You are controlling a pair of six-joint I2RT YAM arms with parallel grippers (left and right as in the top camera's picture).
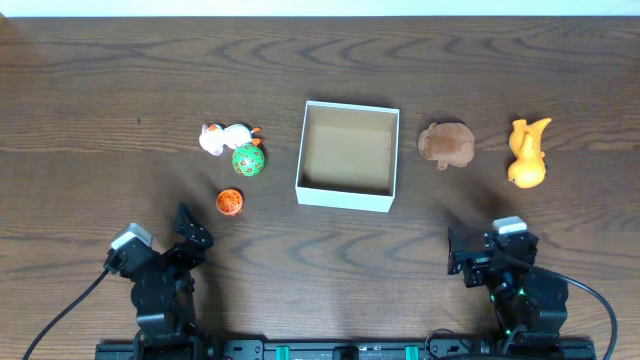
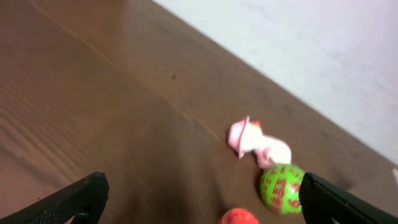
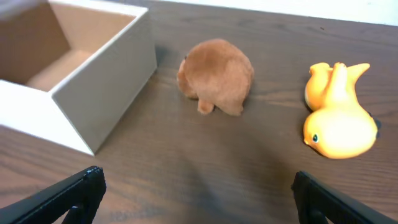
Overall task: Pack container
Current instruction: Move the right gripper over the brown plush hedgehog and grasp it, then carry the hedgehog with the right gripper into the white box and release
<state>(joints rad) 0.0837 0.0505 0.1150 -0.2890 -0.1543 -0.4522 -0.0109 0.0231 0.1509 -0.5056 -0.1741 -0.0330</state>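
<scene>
The container [image 1: 345,197] sits open and empty at the middle of the overhead frame, on the wood surface [image 1: 100,90]. Both my claws hang spread wide with nothing in them. My right claw [image 3: 199,186] faces the brown plush toy [image 3: 217,74], which lies straight ahead at upper centre of its view, between the container's white wall and the yellow toy [image 3: 339,115]. My left claw [image 2: 202,196] sees the orange ball [image 2: 238,217] closest, with the green ball [image 2: 283,188] and pink-white toy [image 2: 255,144] beyond. I judge the plush the likeliest first pick, and the right arm the nearer to it.
</scene>
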